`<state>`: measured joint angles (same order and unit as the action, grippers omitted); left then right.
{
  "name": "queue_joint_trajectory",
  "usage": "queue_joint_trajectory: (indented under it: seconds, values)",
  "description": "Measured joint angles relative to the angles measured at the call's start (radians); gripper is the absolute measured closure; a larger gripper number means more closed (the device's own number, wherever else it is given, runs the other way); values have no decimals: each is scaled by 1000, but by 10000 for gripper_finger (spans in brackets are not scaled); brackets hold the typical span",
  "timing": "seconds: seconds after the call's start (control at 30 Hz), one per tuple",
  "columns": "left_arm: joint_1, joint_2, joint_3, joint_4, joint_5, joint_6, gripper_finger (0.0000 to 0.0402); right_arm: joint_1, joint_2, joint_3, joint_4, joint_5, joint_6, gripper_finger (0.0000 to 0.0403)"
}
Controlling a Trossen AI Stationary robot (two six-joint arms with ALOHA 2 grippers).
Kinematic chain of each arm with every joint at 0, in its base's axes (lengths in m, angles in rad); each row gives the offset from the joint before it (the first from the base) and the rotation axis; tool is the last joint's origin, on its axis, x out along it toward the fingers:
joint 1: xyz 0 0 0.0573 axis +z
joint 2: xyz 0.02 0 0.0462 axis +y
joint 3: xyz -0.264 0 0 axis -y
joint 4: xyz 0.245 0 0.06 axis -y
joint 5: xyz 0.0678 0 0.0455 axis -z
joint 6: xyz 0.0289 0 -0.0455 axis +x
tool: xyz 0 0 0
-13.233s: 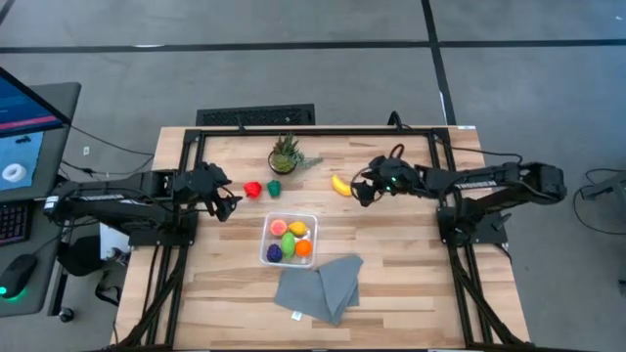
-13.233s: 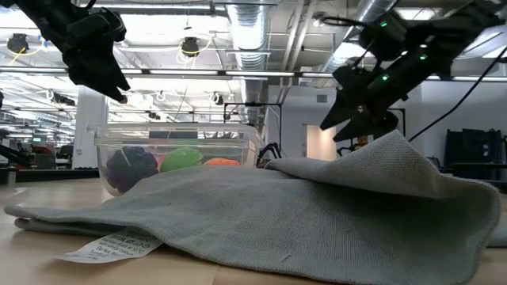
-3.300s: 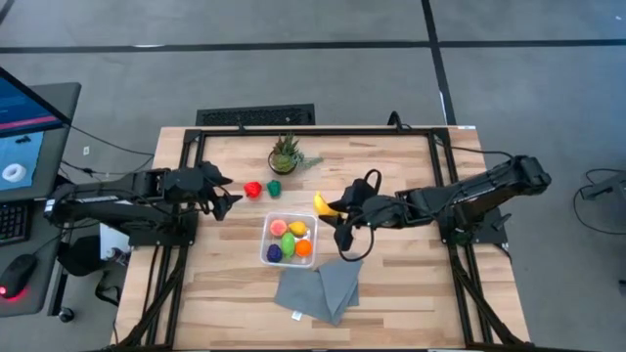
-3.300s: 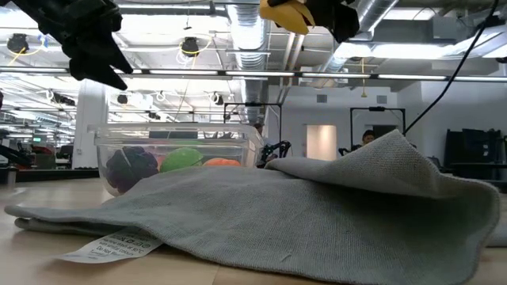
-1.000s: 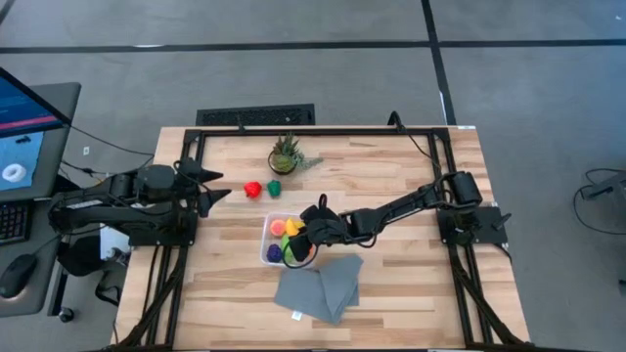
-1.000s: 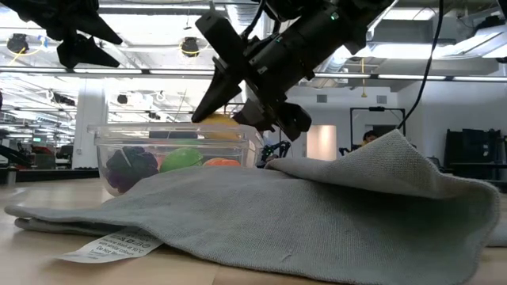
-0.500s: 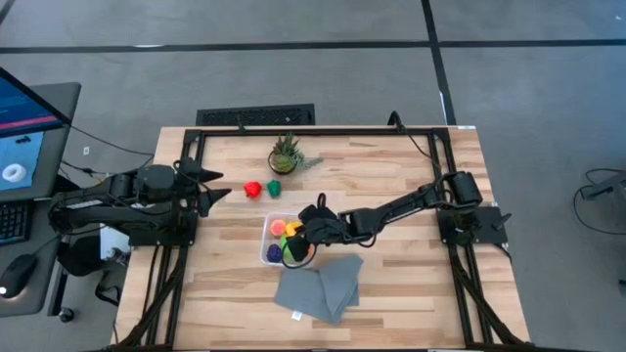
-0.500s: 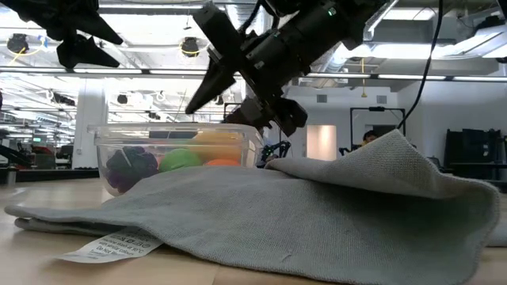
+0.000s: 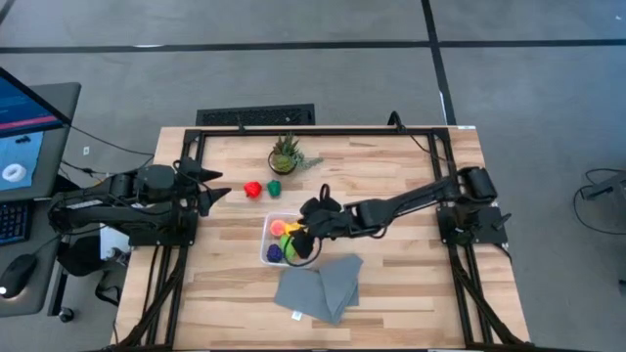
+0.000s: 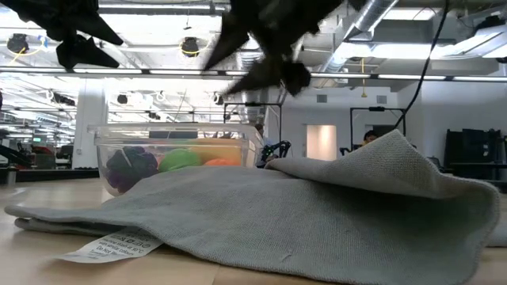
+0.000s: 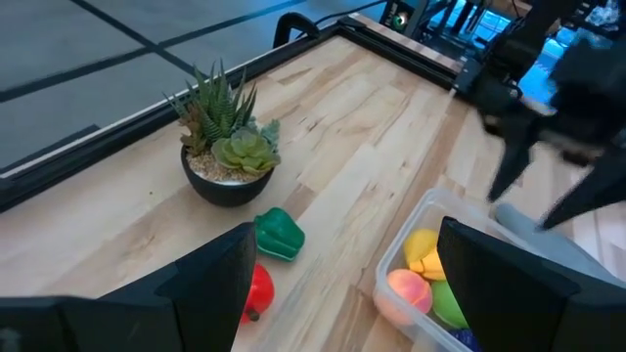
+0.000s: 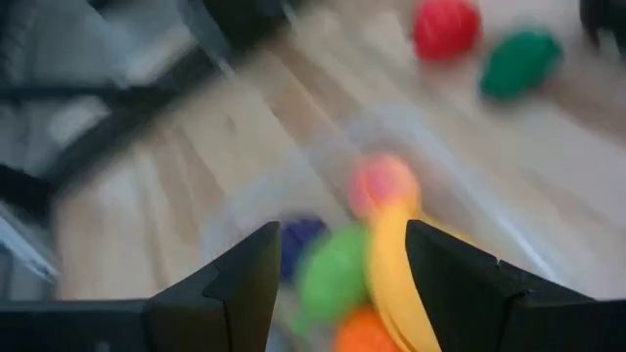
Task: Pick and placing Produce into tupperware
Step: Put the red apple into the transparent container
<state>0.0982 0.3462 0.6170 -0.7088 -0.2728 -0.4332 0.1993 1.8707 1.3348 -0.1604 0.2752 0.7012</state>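
The right gripper [image 9: 306, 238] sits directly above the tupperware [image 9: 267, 256], its arm reaching in from the table's right side. Its fingers are partly open and hold nothing; the right wrist view shows open space between them, with the container's contents below.

The clear tupperware stands near the table's middle, touching the far edge of the folded grey cloth [image 9: 321, 286]. Inside lie the yellow banana [image 12: 389, 269], a peach-pink piece [image 12: 380, 184], a lime green piece [image 12: 333, 273], a purple piece [image 12: 298, 241] and an orange piece [image 12: 363, 330]. The banana rests across the other pieces, not gripped.

Two pieces of produce are outside the container: a red piece [image 9: 252, 189] and a dark green piece [image 9: 275, 187], just beside each other on the bare wood, between the tupperware and the potted plant [image 9: 284, 154].

The left gripper [image 9: 217, 191] waits at the table's left side, near the red piece but apart from it. Its fingers are spread wide and empty.

Labels: a white tag [image 10: 108, 245] is sewn to the cloth's near edge. It carries printed lines, but these are too small to read. At the left of the high view a monitor [image 9: 24, 137] shows a display that probably includes text, not legible. No brand markings are visible on the container or produce.
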Motion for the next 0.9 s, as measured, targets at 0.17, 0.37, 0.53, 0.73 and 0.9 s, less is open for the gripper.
queue_joint_trajectory:
  seconds: [0.17,0.37,0.53,0.73,0.9]
  values:
    - [0,0,0,-11,-12,0,95,3,-90,2,-74,87,-46,158]
    - [0,0,0,-21,-12,1,95,18,-213,0,-229,181,-96,158]
    - [0,0,0,-40,-23,2,95,55,-284,1,-294,241,-134,158]
    - [0,0,0,-52,-40,3,95,114,-332,1,-421,347,-105,158]
    - [0,0,0,-53,-83,9,95,148,-339,0,-511,358,-58,158]
